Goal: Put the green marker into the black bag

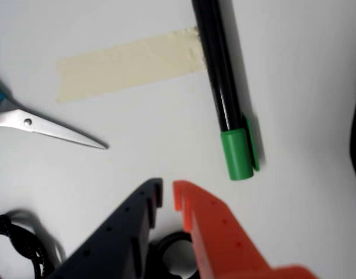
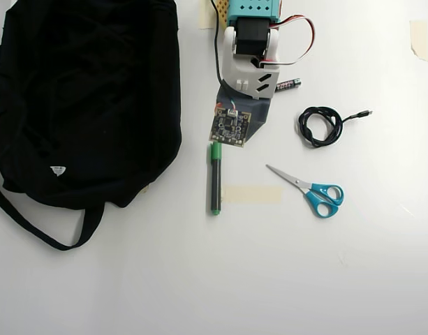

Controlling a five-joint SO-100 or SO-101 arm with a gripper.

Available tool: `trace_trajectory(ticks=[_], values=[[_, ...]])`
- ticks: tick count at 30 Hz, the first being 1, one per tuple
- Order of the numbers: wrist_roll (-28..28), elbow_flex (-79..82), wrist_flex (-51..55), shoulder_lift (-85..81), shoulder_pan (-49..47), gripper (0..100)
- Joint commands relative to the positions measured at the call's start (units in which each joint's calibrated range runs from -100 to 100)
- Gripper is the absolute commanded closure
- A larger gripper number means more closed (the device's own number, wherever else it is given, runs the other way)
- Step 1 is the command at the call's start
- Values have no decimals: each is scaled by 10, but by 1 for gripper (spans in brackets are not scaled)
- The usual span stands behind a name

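Beside tape strip (image 2: 251, 194), black-barrelled green marker (image 2: 215, 179) (green-capped).

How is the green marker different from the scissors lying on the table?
The green marker is a straight black stick with green ends; the scissors have silver blades and blue loop handles. In the overhead view the marker lies up-down near the arm, the scissors slanted further right. The marker touches the tape strip; the scissors do not. Both lie flat, similar in length.
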Motion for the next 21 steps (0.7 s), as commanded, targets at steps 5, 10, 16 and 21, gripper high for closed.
trace_trajectory(ticks=[5, 10, 16, 21], values=[[2, -30, -3, -7, 44, 98], [3, -31, -4, -7, 67, 98], [3, -22, -51, -5, 98, 98], [65, -20, -83, 10, 113, 98]])
